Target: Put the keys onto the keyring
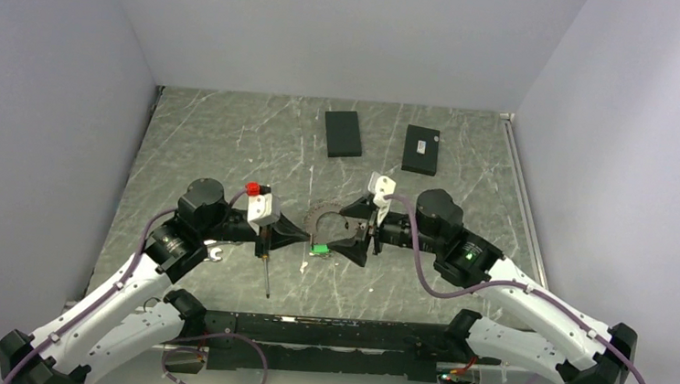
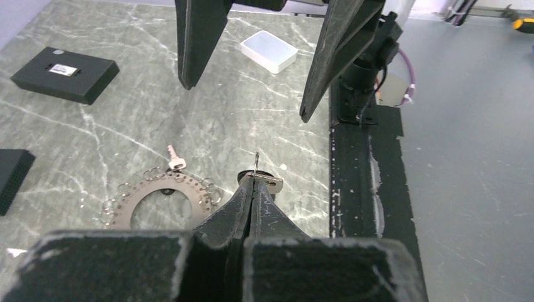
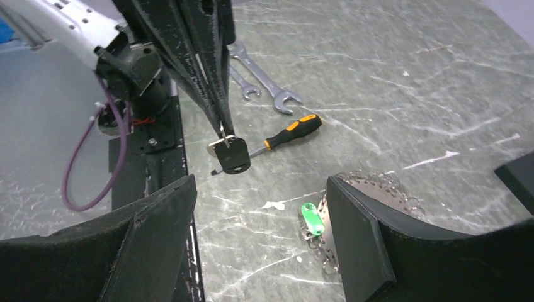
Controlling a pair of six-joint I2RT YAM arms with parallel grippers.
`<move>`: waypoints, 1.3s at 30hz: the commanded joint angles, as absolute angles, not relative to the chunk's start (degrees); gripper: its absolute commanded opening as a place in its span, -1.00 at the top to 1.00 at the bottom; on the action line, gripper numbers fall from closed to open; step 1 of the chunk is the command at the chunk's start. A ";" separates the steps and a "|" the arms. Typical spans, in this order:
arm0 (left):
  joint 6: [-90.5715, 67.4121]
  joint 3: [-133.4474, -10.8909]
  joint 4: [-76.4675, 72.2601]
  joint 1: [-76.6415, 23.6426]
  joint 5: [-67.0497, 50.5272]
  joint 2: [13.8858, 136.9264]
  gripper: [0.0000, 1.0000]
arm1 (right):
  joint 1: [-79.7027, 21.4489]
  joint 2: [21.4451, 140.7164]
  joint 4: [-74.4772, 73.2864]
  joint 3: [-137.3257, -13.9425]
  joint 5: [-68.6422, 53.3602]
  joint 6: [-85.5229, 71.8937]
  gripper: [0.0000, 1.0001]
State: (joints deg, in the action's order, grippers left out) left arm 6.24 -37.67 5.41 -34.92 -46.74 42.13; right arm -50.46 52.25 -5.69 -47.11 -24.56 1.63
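My left gripper [image 2: 255, 178] is shut on a key [image 3: 230, 155] with a black head. It pinches the silver end, so the head hangs below the fingertips, well above the table. The keyring [image 2: 160, 198], a flat grey perforated ring with small wire loops, lies on the table just right of that gripper. Its green tag [image 3: 310, 217] lies at the ring's edge. Another small silver key [image 2: 175, 160] rests beside the ring's far rim. My right gripper [image 3: 259, 182] is open and faces the held key, with one finger [image 3: 359, 239] over part of the keyring [image 1: 318, 214].
A black-and-yellow screwdriver [image 3: 289, 131] and two silver wrenches [image 3: 264, 82] lie beyond the held key. Two black boxes [image 1: 343, 134] [image 1: 421, 149] sit at the back of the table. The black base rail [image 2: 356, 189] runs along the near edge.
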 commanded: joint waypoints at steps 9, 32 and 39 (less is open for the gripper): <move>3.89 -39.64 2.63 -35.07 -54.34 42.57 1.00 | -50.63 50.94 0.82 -45.81 -32.76 8.44 -0.23; 3.27 -39.31 1.70 -35.07 -53.14 43.49 1.00 | -50.87 56.95 2.44 -48.79 -38.73 6.86 0.26; 2.88 -39.11 1.14 -35.07 -52.76 43.33 1.00 | -51.38 57.66 3.01 -49.22 -39.20 6.43 0.29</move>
